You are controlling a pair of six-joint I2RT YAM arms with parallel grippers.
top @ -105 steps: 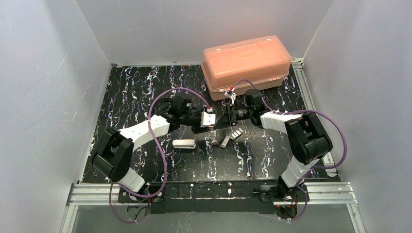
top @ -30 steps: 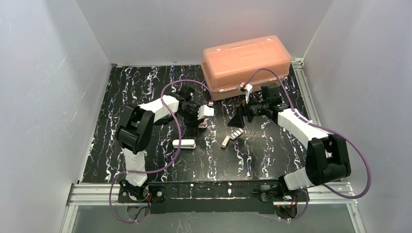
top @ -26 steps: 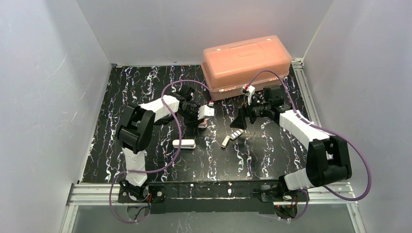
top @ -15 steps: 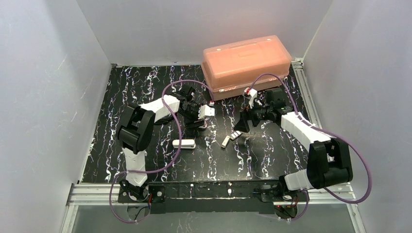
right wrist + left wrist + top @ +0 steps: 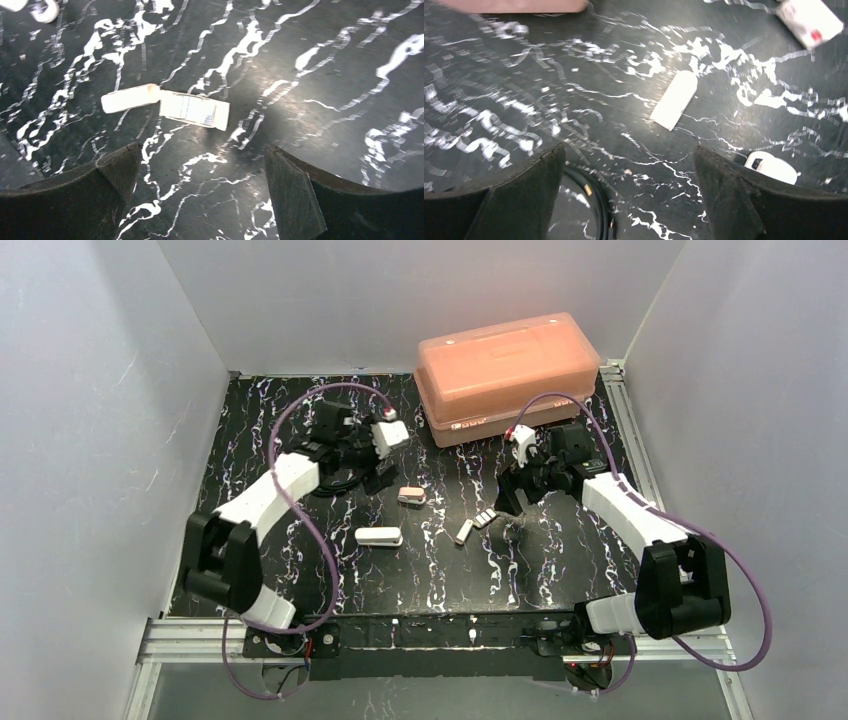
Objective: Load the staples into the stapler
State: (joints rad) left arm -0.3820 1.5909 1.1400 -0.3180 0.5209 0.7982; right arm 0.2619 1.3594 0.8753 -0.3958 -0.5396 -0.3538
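Note:
The white stapler (image 5: 379, 536) lies flat on the black marbled table, left of centre. The staples (image 5: 485, 518) lie as two small pale pieces to its right, the second piece (image 5: 466, 531) beside the first. In the right wrist view the staples (image 5: 195, 110) lie just ahead of my open right gripper (image 5: 200, 150). From above, that right gripper (image 5: 506, 502) hovers just right of them. My left gripper (image 5: 372, 475) is open and empty, up and left of a pinkish-tan block (image 5: 410, 495). That block (image 5: 674, 100) lies ahead of the left gripper (image 5: 629, 150).
An orange lidded box (image 5: 505, 365) stands at the back right; its pink edge (image 5: 509, 5) shows in the left wrist view. A whitish packet (image 5: 809, 20) lies farther off. A black cable (image 5: 594, 200) runs under the left gripper. Grey walls enclose the table.
My left gripper has opened, let go of the pinkish-tan block and pulled back up and to the left. The right gripper has drifted slightly right, still open.

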